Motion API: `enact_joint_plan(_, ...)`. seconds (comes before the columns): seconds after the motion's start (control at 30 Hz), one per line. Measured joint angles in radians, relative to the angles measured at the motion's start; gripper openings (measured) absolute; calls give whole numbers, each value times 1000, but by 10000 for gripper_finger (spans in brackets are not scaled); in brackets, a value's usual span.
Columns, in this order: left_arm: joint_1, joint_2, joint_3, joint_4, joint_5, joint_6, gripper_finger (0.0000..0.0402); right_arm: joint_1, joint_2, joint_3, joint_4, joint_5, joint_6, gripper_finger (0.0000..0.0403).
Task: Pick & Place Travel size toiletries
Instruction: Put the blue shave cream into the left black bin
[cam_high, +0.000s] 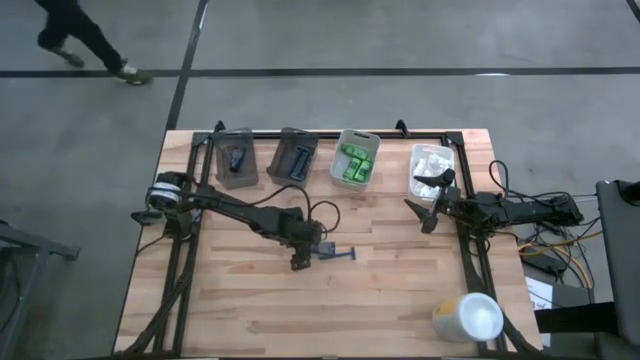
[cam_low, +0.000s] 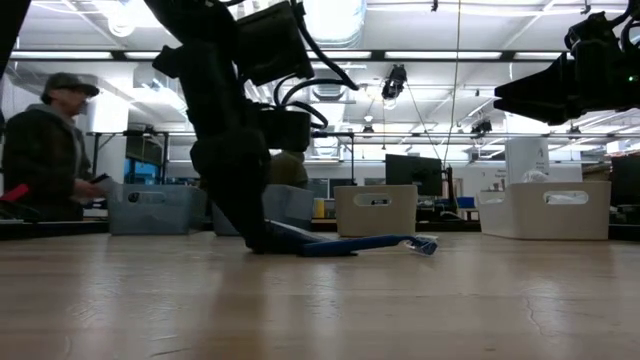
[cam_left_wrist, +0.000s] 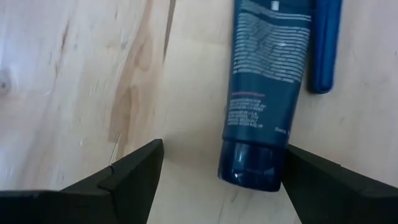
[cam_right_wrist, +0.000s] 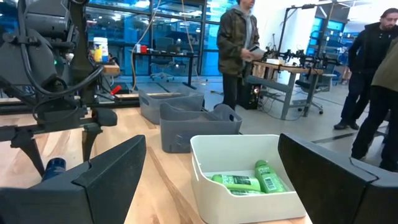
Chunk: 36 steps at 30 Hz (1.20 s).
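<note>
Four bins (cam_high: 298, 155) lined the tabletop's (cam_high: 380, 300) far edge. Mid-tabletop lay one dark blue tube (cam_left_wrist: 264, 87) and one blue razor (cam_left_wrist: 326, 43). The left gripper (cam_left_wrist: 217, 168) pointed down, fingers open astride the tube's cap; the right gripper (cam_high: 428, 196) hovered open near the right edge.

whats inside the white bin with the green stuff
Bright green little packs lie in the white bin, at least three showing in the right wrist view. The near wall hides the bin's floor, so more could lie beneath.

Wooden table (cam_high: 250, 310): bins (cam_high: 356, 158), tube (cam_left_wrist: 264, 81), cup (cam_high: 467, 317).
</note>
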<state>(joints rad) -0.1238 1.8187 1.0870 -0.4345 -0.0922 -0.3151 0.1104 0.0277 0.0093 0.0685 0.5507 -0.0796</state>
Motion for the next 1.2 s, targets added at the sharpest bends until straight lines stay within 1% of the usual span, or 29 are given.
enact_joint_plan(0.2, 2, -2, 0, -26, -3, -17, 311, 0, 0, 0, 0, 0, -2, 364)
enact_joint_plan(0.3, 2, -2, 0, -13, -11, 1, 297, 0, 0, 0, 0, 0, -1, 364)
enact_joint_plan(0.43, 2, -2, 11, 11, -16, 91, 252, 0, 0, 0, 0, 0, -1, 363)
enact_joint_plan(0.5, 3, -2, 15, 24, -16, 111, 225, 0, 0, 0, 0, 0, 0, 364)
enact_joint_plan(0.7, 2, -2, 16, 43, -13, 127, 154, 0, 0, 0, 0, 0, -1, 364)
enact_joint_plan(0.8, 2, -2, 16, 43, -12, 98, 129, 0, 0, 0, 0, 0, 0, 363)
enact_joint_plan(1.0, 3, -2, 18, 38, -11, 23, 128, 0, 0, 0, 0, 0, -2, 364)
enact_joint_plan(1.2, 6, -6, 63, 31, -6, 9, 130, 0, 0, 0, 0, 0, 0, 363)
